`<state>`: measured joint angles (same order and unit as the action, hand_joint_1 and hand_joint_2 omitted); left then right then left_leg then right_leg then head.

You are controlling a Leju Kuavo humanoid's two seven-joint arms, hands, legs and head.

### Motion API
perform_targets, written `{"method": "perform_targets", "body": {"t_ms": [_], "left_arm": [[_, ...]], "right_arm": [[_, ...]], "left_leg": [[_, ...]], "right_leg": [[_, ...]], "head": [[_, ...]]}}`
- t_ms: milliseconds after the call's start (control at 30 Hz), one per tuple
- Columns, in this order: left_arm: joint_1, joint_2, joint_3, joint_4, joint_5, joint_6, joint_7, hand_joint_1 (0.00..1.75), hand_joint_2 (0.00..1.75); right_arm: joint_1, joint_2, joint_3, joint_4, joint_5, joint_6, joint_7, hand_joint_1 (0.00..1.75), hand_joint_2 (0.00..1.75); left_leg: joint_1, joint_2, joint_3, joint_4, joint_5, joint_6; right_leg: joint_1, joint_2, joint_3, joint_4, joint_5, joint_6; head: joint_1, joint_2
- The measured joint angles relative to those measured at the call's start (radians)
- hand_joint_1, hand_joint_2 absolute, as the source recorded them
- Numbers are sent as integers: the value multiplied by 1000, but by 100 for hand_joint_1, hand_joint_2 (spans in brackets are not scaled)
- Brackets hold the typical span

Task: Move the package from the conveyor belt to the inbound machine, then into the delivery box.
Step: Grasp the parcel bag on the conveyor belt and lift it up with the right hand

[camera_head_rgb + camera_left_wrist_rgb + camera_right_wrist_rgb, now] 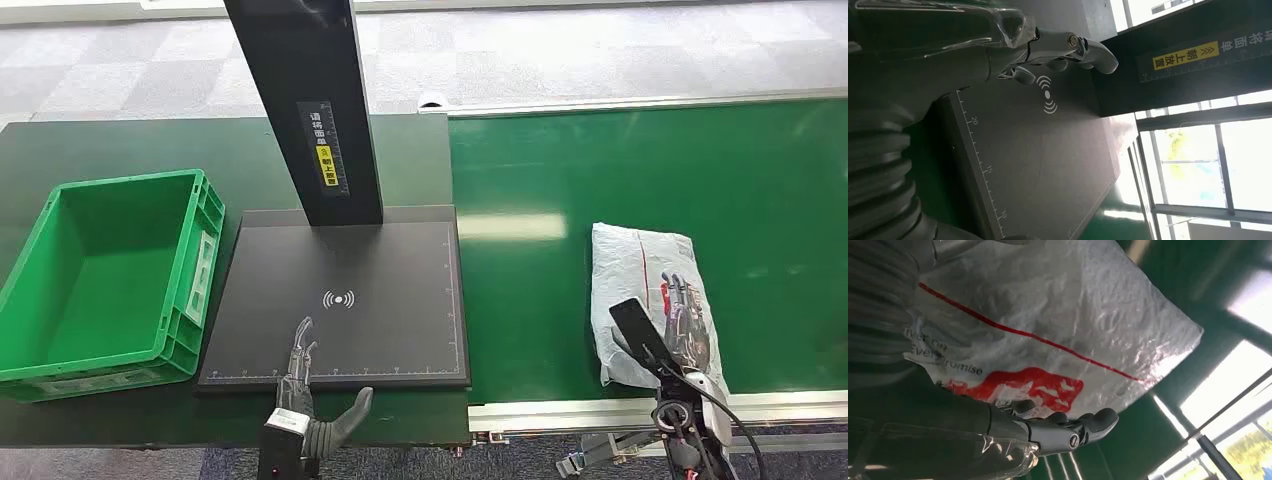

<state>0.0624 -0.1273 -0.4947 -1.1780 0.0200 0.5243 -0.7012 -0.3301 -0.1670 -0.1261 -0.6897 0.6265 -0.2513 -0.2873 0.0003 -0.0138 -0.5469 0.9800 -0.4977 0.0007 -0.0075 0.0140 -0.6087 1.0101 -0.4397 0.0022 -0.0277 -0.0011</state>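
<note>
Grey carpet tiles run behind a dark desk that carries the scanner, with a green conveyor belt (760, 200) alongside it. Right hand (685, 320) lies over the near end of the package (640, 290), fingers stretched along its top; the right wrist view shows the fingers (1073, 427) reaching out at the bag's edge, but whether they have actually closed on it I cannot tell. Under that hand the package lies flat on the belt, close to the belt's near rail. It is a soft grey-white plastic mailer, crinkled and glossy, with a thin red line and a red printed mark (some small lettering too, partly hidden).

Left hand (305, 395) hovers released, fingers spread and nothing in it, over the near edge of the black scanner plate (400, 260) of the inbound machine; the wireless mark (339, 299) sits just beyond its fingertips, and the black post (310, 110) with its yellow label rises further out. Off to that hand's outer side stands the green box (190, 290), nothing inside.

As a judgement: the task is barely begun. Pickup is in hand; the scan and the drop into the box both remain.
</note>
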Motion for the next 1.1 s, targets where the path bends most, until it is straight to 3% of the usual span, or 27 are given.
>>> {"method": "perform_targets", "body": {"t_ms": [200,233,267,333,400,667,800,1100], "left_arm": [[4,12,-15,-11,13,16,0,0,175],[3,13,-17,-11,15,20,0,0,175],[3,14,-20,-11,18,22,0,0,175],[1,17,-25,-11,22,23,0,0,175],[-2,18,-28,-11,25,23,0,0,175],[-6,18,-33,-12,28,43,0,0,175],[-1,19,-35,-15,30,54,0,0,175],[13,27,-44,-18,43,74,0,0,175]], "right_arm": [[-28,-19,-79,118,-38,103,-18,0,175],[-36,-21,-83,139,-30,112,-10,25,175],[-43,-22,-85,159,-22,119,-1,60,175],[-59,-22,-87,190,-8,128,14,147,175],[-75,-22,-87,213,5,132,27,175,175],[-115,-21,-87,239,35,52,39,175,175],[-116,-16,-88,209,29,-18,-5,175,175],[-14,47,-86,-212,-16,-107,-99,175,175]], "left_leg": [[0,0,-1,0,0,0],[0,1,0,0,0,0],[0,1,0,0,0,0],[0,1,1,0,0,0],[0,1,1,0,0,0],[0,1,3,0,0,0],[0,0,2,0,0,0],[0,-1,-1,0,0,0]], "right_leg": [[0,0,0,0,0,0],[0,0,0,0,0,0],[0,0,0,0,0,0],[0,0,0,0,0,0],[0,0,1,0,0,0],[0,0,3,0,0,0],[0,0,2,0,0,0],[0,-1,0,0,0,0]], "head": [[0,0],[0,0],[0,0],[0,0],[0,0],[0,0],[0,0],[0,0]]}}
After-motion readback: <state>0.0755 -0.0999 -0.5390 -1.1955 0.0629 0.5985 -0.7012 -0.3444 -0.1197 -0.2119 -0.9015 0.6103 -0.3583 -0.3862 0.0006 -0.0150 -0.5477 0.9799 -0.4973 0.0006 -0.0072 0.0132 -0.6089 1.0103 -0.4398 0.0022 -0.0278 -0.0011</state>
